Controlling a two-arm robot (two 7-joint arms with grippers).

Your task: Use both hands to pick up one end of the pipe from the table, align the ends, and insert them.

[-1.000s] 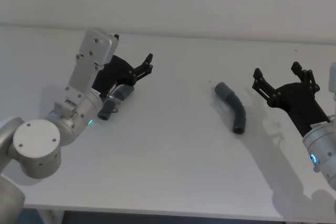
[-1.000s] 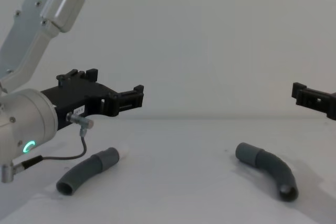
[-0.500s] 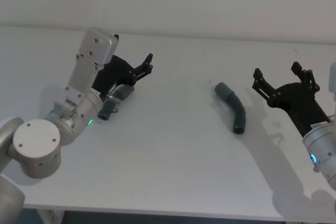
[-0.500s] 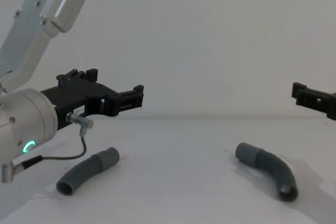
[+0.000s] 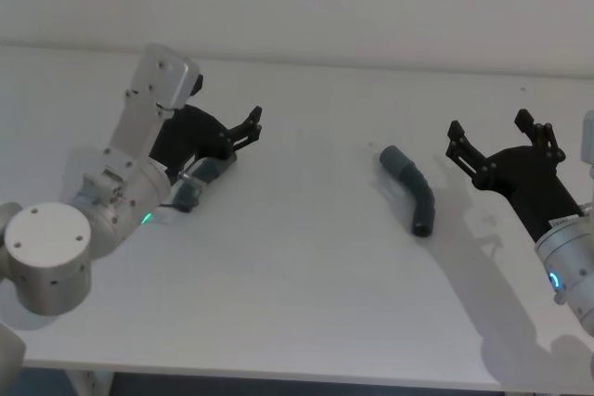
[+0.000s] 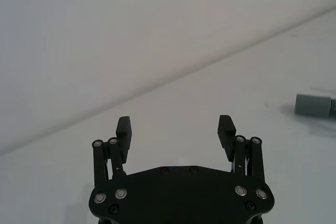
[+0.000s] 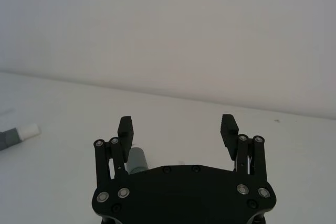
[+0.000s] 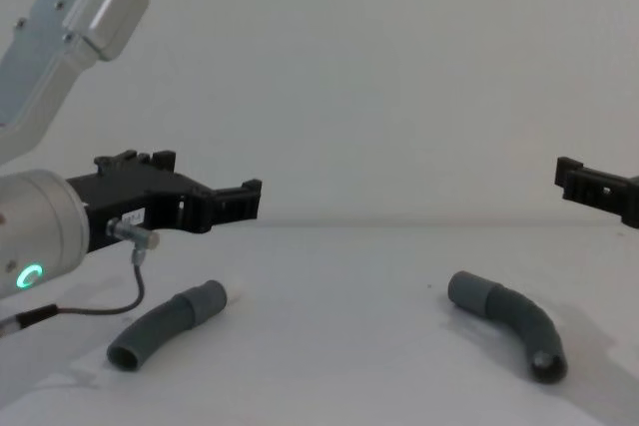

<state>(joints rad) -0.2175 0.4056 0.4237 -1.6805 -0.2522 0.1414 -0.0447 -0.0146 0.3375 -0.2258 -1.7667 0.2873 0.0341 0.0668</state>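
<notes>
Two dark-grey ribbed pipe pieces lie apart on the white table. The left piece rests just under my left gripper, which hovers above it, open and holding nothing. The right piece lies with its grey collar end pointing away from me. My right gripper hovers open to the right of that piece, a short way off. In the right wrist view, the left piece's white-tipped end shows far off, and the right piece's collar sits behind one finger.
The table's far edge meets a plain white wall. Bare table lies between the two pipe pieces and along the front edge. A thin cable hangs from the left wrist near the left piece.
My left arm has swung to the left and a little lower, carrying its open gripper with it. The pipe pieces and the right gripper have stayed put.
</notes>
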